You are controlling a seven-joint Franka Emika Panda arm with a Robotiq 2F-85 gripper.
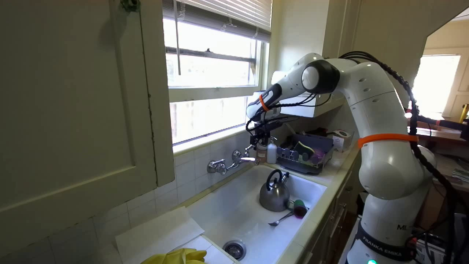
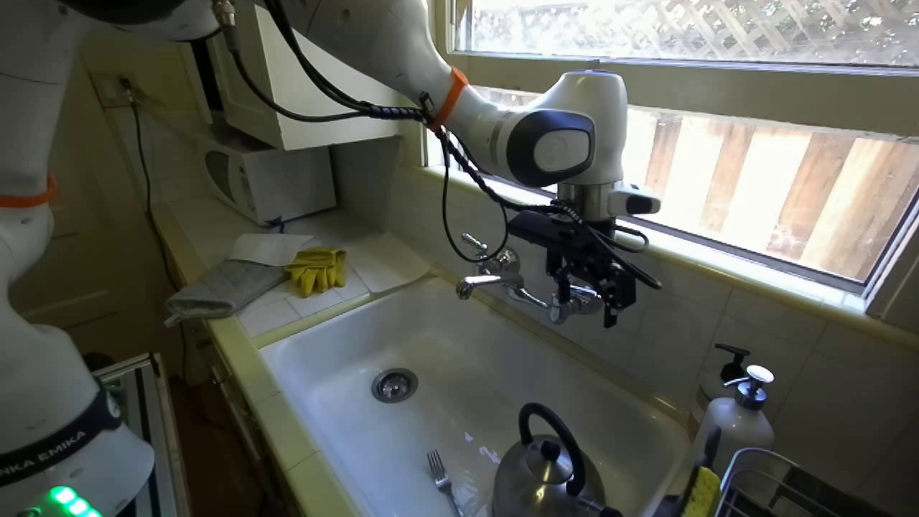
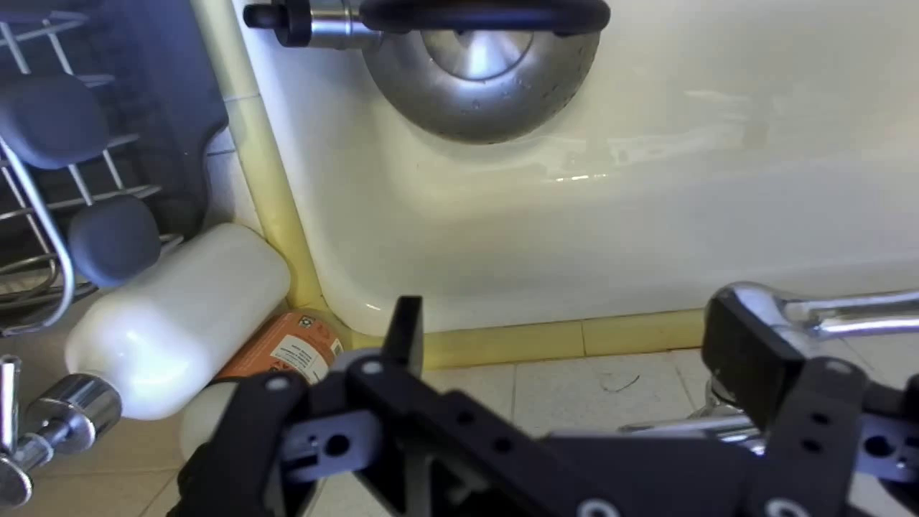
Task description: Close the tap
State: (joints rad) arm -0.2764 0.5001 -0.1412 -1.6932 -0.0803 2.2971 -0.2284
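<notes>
The tap [image 2: 508, 278] points its spout [image 2: 481, 282] roughly level over the sink [image 2: 459, 345]; the gripper [image 3: 578, 343] gapes wide, any contact unclear.

White rounded arm [image 1: 377, 99], orange bands [image 1: 387, 137], black cables [image 1: 413, 119], FRANKA EMIKA lettering [image 1: 381, 246], black fingers [image 3: 750, 359]

Kettle [image 1: 274, 198] in sink [image 1: 231, 201] (fork [image 2: 440, 475] near it), tap [image 1: 244, 160] on wall [image 1: 187, 179] below window [image 1: 212, 71], gloves [image 2: 316, 269] on counter [image 2: 271, 314]
</notes>
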